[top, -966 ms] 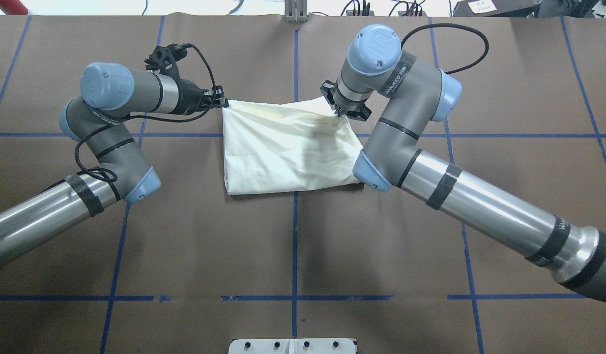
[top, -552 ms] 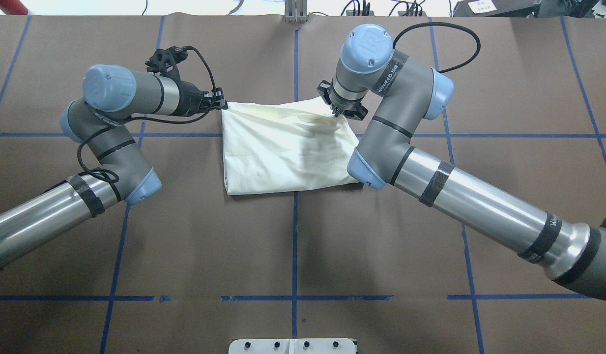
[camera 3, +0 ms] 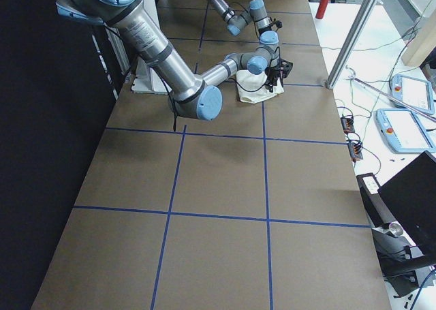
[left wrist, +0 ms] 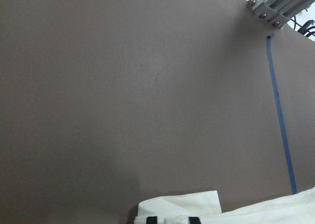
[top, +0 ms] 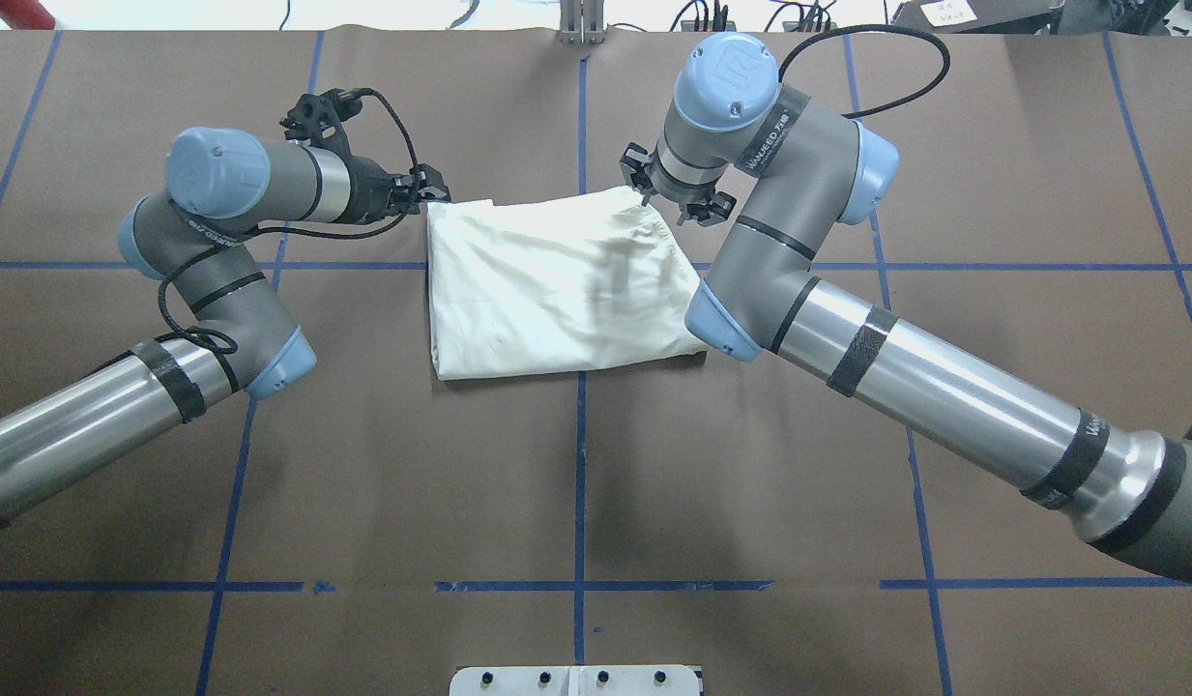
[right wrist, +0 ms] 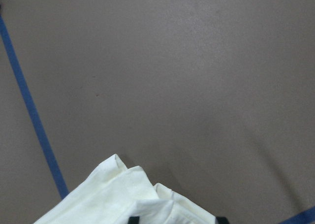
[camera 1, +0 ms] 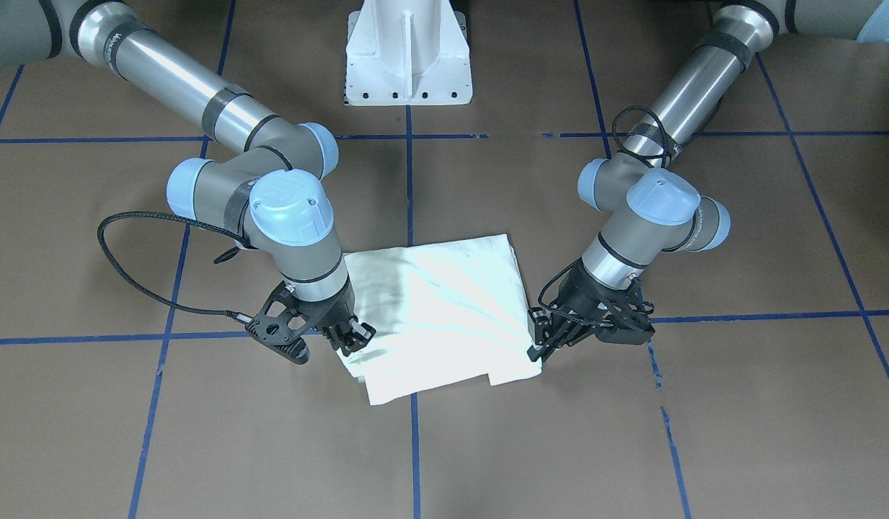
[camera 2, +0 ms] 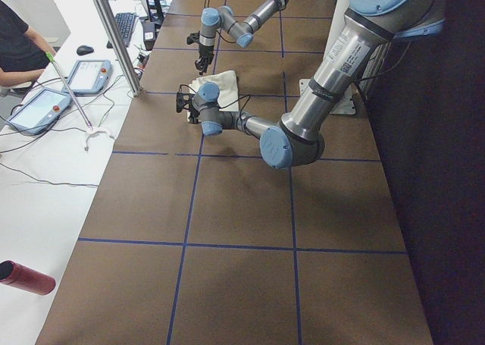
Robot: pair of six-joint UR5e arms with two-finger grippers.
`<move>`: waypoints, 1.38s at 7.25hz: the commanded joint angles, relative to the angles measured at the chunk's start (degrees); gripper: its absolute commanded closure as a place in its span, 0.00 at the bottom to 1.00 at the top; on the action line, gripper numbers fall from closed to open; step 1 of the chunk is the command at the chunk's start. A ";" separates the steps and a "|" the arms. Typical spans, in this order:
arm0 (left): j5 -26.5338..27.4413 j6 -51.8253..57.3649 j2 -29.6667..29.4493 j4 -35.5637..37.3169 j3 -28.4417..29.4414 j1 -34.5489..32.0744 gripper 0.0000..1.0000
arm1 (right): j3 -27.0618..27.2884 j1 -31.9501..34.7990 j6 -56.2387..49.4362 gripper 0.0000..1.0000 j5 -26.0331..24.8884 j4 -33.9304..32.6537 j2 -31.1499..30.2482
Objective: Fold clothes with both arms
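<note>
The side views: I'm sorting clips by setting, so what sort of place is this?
Most likely a robotics lab or data-collection workspace: a brown table gridded with blue tape and teach pendants on a side bench.

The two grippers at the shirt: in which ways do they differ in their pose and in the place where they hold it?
The left gripper slants down to the T-shirt's far left corner; the right gripper points steeply down onto the far right corner. The left forearm stays clear of the cloth, while the right arm's elbow covers the shirt's right edge. Both are partly open at a corner of the folded shirt, along its far edge.
</note>
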 commanded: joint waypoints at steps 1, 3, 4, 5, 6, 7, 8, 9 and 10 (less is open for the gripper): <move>-1.17 -0.22 -0.11 0.12 -2.64 -1.48 0.38 | 5.00 -1.65 -0.42 0.00 -0.17 0.13 -2.10; -2.68 -0.31 0.51 0.30 -3.98 -1.93 0.52 | 6.53 -6.31 8.42 0.78 -3.84 0.04 -3.34; -2.76 -1.44 0.51 0.21 -3.98 -1.84 0.52 | 6.27 -8.68 7.77 1.00 -6.13 0.04 -3.60; -2.76 -1.45 0.60 0.21 -3.98 -1.84 0.52 | 5.91 -8.70 7.15 1.00 -7.89 -0.13 -3.35; -2.68 -1.54 0.60 0.21 -3.98 -1.84 0.52 | 4.61 -7.75 3.84 1.00 -8.17 0.04 -3.17; -2.67 -1.54 0.68 0.21 -3.98 -1.84 0.52 | 1.81 -6.52 3.63 1.00 -8.09 2.30 -2.47; -2.67 -1.54 0.68 0.21 -3.98 -1.84 0.52 | -3.44 -5.72 3.63 1.00 -8.00 8.15 -1.42; -2.67 -2.33 0.68 0.21 -3.98 -1.75 0.52 | -6.54 -4.58 3.55 1.00 -7.56 10.13 0.07; -2.67 -2.51 0.68 0.21 -3.98 -1.75 0.52 | -6.83 -2.92 2.50 1.00 -6.34 10.15 0.35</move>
